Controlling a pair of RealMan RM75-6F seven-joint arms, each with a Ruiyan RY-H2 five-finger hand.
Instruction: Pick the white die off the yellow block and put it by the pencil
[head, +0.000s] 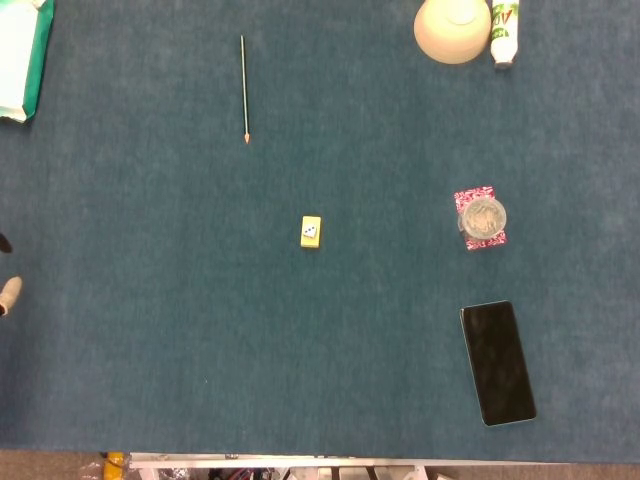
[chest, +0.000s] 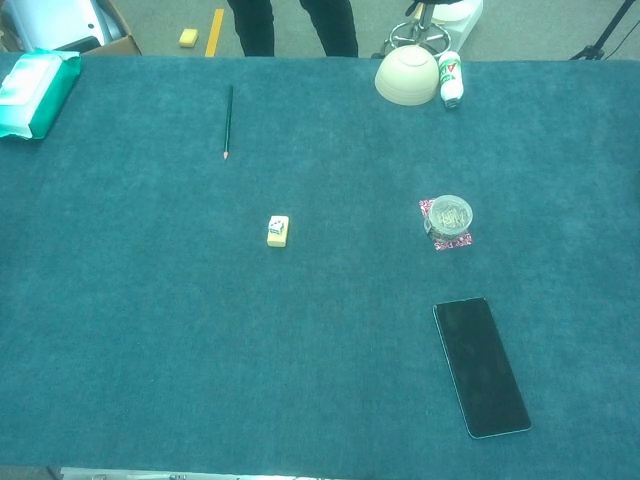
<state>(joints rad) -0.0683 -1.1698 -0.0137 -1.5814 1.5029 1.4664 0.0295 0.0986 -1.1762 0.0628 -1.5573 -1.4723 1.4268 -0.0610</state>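
A sliver of what may be the left hand (head: 8, 296) shows at the tabletop's (head: 150, 330) edge, grip unreadable. White die (head: 311, 232) sits on yellow block (head: 311, 231), near its middle; pinch it lightly from above, clear of the block.

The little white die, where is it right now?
The white die sits on the yellow block near the middle of the table in the head view, below the pencil and left of the glass cup.

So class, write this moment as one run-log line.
white die: on yellow block | pencil: apart | left hand: frame edge, far | right hand: unseen
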